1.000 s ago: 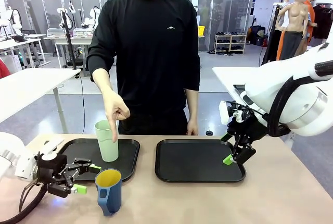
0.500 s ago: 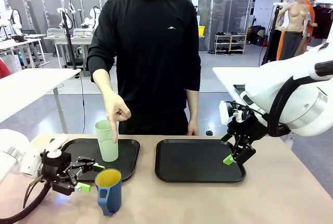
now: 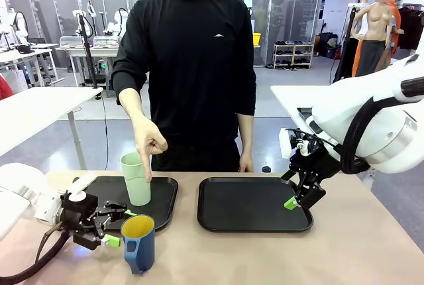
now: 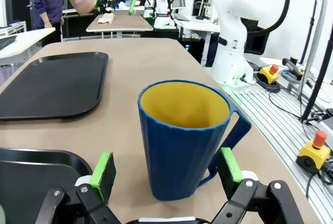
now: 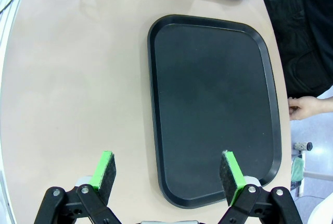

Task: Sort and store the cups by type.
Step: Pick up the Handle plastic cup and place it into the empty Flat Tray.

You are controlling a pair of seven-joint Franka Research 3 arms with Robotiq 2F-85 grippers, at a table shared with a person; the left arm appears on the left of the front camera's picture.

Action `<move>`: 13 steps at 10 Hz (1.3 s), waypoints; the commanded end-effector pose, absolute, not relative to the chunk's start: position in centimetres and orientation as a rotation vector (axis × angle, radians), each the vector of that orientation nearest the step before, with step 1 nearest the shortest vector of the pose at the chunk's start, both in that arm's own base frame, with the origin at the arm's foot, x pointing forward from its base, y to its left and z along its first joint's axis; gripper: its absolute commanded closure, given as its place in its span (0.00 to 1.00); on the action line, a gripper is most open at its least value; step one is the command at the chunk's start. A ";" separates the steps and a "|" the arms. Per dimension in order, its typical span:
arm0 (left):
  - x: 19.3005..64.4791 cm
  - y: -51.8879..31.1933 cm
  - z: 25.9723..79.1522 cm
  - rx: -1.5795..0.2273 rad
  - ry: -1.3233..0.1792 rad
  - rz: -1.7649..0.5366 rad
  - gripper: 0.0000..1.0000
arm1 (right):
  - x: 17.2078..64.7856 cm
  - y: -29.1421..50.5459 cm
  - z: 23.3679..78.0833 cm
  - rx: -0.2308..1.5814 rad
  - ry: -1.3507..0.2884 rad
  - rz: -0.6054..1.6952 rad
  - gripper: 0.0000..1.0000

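Observation:
The dark blue mug point(image 3: 138, 243) with a yellow inside stands on the table in front of the left black tray point(image 3: 164, 195). My left gripper point(image 3: 118, 227) is open just left of it. In the left wrist view the mug point(image 4: 182, 140) sits right ahead, between the spread green pads point(image 4: 103, 169), untouched, its handle to the right. The pale mint-green tumbler point(image 3: 136, 179) stands upright on the left tray, and the person's hand point(image 3: 149, 144) points down at it. My right gripper point(image 3: 297, 199) hovers open over the right tray's point(image 3: 248, 205) right edge, holding nothing.
The right tray point(image 5: 208, 104) lies bare below my right gripper point(image 5: 166, 174). The person's other hand point(image 3: 245, 163) rests at the table's far edge. Bare tabletop point(image 3: 265, 258) stretches along the front.
My left gripper has slid to the right, closer to the blue mug, still open. The right arm, the cups and the pointing hand have stayed put.

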State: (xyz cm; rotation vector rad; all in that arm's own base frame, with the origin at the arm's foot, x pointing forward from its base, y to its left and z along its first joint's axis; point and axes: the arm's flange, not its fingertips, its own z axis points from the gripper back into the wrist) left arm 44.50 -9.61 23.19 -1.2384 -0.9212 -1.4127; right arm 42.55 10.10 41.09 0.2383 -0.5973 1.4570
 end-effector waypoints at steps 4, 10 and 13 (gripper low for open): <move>45.0 -10.8 22.2 -1.277 -0.892 -1.459 0.00 | 42.5 10.1 41.1 0.225 -0.593 1.454 0.00; 45.5 -13.1 21.2 -1.320 -0.890 -1.476 0.00 | 42.5 10.1 41.1 0.225 -0.593 1.454 0.00; 45.3 -14.5 20.5 -1.372 -0.894 -1.498 0.00 | 42.5 10.1 41.1 0.225 -0.593 1.454 0.00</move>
